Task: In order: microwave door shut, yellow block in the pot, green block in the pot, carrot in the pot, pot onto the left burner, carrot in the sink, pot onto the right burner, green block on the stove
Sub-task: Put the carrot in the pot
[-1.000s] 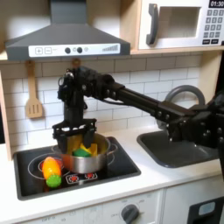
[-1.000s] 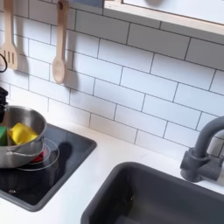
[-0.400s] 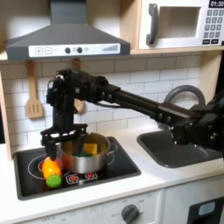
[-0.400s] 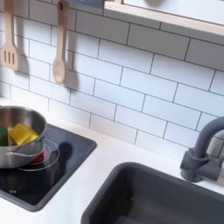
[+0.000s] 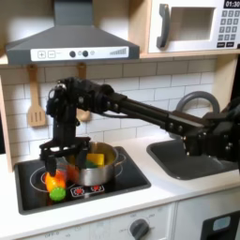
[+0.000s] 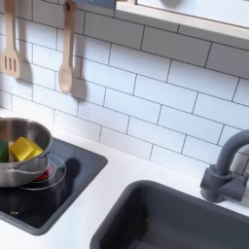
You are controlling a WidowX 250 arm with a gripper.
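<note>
In the first exterior view the steel pot [image 5: 97, 169] stands on the black stove [image 5: 122, 178], with the yellow block [image 5: 97, 158] and the green block [image 5: 86, 166] inside it. The carrot [image 5: 54, 180] lies on the burner left of the pot, its lime tip toward the front. My gripper [image 5: 62, 161] hangs open just over the carrot, the left finger right over its upper end, the right finger by the pot. The microwave door [image 5: 190, 26] is shut. The second exterior view shows the pot [image 6: 29, 167] holding the yellow block [image 6: 24, 149] and the green block [image 6: 3, 151], and the sink [image 6: 185, 219].
A wooden spatula [image 5: 37, 101] hangs on the tiled wall left of my arm. In the second exterior view a spoon [image 6: 66, 58] and spatula [image 6: 10, 47] hang above the stove [image 6: 63, 190]. The grey faucet [image 6: 224, 167] rises behind the sink. A range hood [image 5: 70, 42] overhangs the stove.
My gripper has moved left from above the pot and come over the carrot. The pot and both blocks have stayed put.
</note>
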